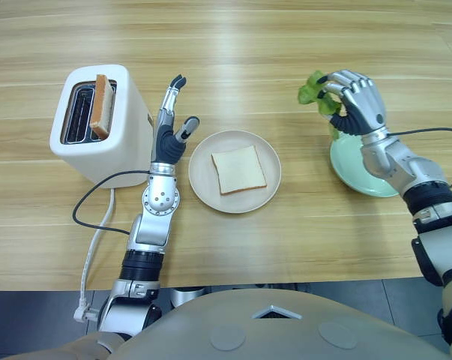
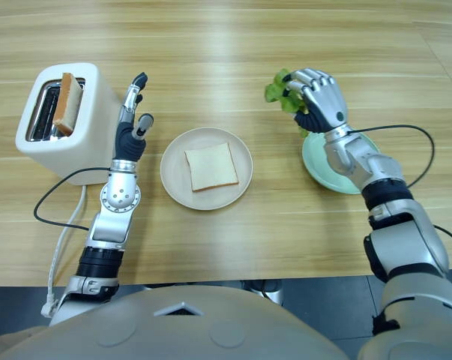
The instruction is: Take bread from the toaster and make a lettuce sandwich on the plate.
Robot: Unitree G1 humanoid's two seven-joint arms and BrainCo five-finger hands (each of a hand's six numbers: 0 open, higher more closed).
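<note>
A white toaster [image 1: 117, 135] stands at the left with one slice of bread [image 1: 101, 104] sticking up from its slot. A beige plate [image 1: 199, 180] in the middle carries a flat slice of white bread [image 1: 237, 169]. My left hand [image 1: 171, 127] is open, fingers straight, between the toaster and the plate, touching neither. My right hand [image 1: 355, 101] is shut on a green lettuce leaf [image 1: 312, 88], held above the left rim of a pale green bowl [image 1: 368, 180].
The toaster's white cord [image 1: 97, 247] runs toward the table's front edge, and a black cable [image 1: 98, 189] loops beside my left arm. Another black cable [image 1: 428, 133] arcs over the green bowl. Bare wooden tabletop stretches behind everything.
</note>
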